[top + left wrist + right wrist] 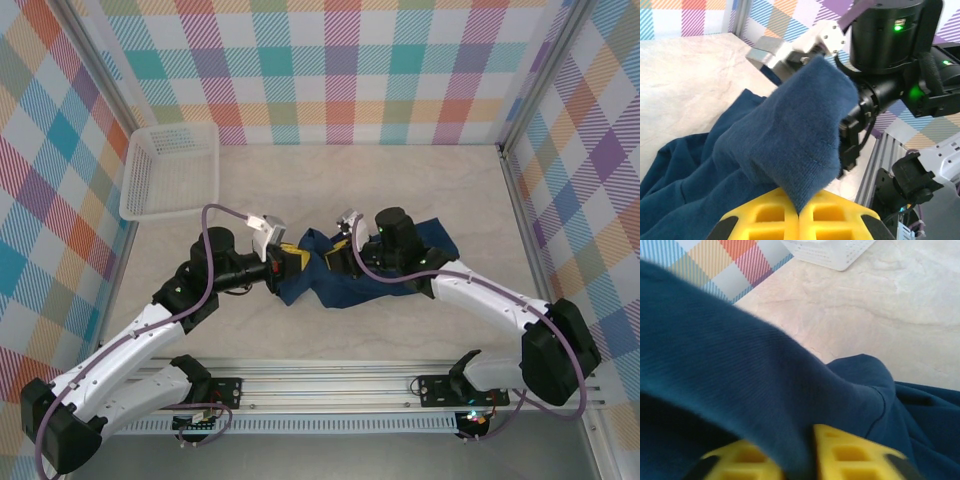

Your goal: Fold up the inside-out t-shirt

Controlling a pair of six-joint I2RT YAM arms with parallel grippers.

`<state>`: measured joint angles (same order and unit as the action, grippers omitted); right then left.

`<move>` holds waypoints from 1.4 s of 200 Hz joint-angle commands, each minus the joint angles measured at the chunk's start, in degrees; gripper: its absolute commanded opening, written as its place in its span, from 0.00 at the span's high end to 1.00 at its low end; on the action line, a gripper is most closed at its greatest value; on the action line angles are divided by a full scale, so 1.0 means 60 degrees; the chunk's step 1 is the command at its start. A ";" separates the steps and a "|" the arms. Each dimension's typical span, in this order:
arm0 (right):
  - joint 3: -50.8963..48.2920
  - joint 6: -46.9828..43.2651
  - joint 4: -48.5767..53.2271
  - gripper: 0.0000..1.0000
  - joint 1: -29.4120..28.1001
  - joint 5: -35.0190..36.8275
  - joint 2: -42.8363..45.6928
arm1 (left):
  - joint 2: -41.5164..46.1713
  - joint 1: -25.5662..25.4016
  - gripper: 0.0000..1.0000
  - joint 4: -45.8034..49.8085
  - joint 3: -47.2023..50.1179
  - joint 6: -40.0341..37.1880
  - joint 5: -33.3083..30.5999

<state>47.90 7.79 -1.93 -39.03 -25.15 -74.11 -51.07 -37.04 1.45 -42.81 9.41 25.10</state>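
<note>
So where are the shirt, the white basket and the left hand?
shirt (325, 288), top view, its near-left fold.
basket (170, 170), top view, its mesh floor.
left hand (293, 263), top view, its yellow fingertips, shut on the shirt.

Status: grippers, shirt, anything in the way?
Left gripper shut on dark navy blue soft cloth t-shirt. Right gripper shut on it too. Shirt bunched, not folded. White mesh plastic basket apart, far left corner.

Plaid walls (340, 70) in many colours stand around a pale beige table (400, 185); a metal rail (340, 385) runs along its near edge.
</note>
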 commanded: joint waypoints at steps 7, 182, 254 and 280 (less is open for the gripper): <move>0.0149 0.0313 -0.0018 1.00 0.0547 -0.1476 0.0885 | 0.0187 0.0009 1.00 0.0738 0.0180 0.0375 -0.3022; -0.0073 0.2481 -0.0772 1.00 0.1480 -0.3177 0.1057 | -0.0832 -0.0024 0.39 0.1818 -0.0904 0.1271 -0.1881; -0.0126 0.2163 -0.0435 1.00 0.1499 -0.2970 0.1211 | -0.2791 -0.0024 0.66 0.1475 -0.2115 0.1427 -0.1909; 0.0234 0.1743 0.0624 1.00 0.1600 -0.2004 0.1268 | -0.2727 -0.0024 1.00 0.1324 -0.2183 0.1547 -0.1557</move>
<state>47.27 21.34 -2.98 -30.26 -41.56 -67.68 -68.10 -36.69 11.70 -53.84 18.06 14.11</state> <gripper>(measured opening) 0.049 0.079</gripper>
